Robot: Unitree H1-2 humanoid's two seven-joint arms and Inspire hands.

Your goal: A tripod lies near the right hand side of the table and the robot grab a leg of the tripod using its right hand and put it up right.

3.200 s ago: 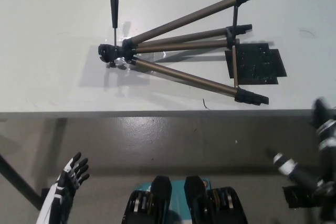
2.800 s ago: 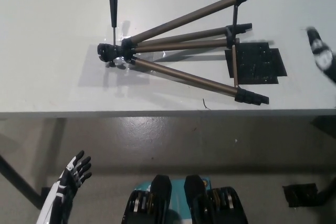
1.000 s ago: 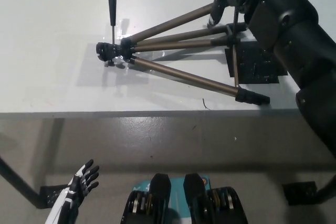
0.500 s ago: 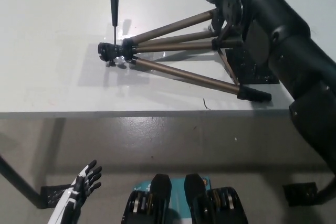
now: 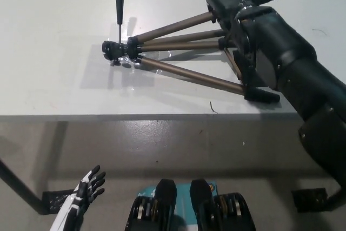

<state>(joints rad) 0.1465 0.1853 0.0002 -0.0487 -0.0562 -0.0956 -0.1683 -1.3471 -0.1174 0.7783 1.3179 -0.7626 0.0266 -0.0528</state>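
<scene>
Tripod (image 5: 178,52) lies flat on the white table (image 5: 54,79), across the middle of the tabletop, legs fanned toward 3 o'clock, head (image 5: 114,52) pointing to 9 o'clock. Thin pan handle (image 5: 119,5) sticks out from the head toward 12 o'clock, black grip at its far end. Three bronze legs: the upper leg (image 5: 173,25) runs up toward 2 o'clock, the middle leg (image 5: 178,43) lies nearly level, the lower leg (image 5: 189,75) slants down toward 4 o'clock and ends in a black foot (image 5: 263,95) close to the table's front edge.

Right hand (image 5: 231,1), black, sits over the far end of the upper leg, at about 1 o'clock in the view. Hand covers the leg there; black foot section of that leg pokes out past it on the right. Cannot tell whether the fingers are closed around the leg or only laid on it: the back of the hand hides them. The black forearm crosses over the leg ends and runs off toward 4 o'clock.

Left hand (image 5: 89,185), white, hangs low at 7 o'clock, below the table edge, over the grey floor (image 5: 178,144), fingers spread, holding nothing.
</scene>
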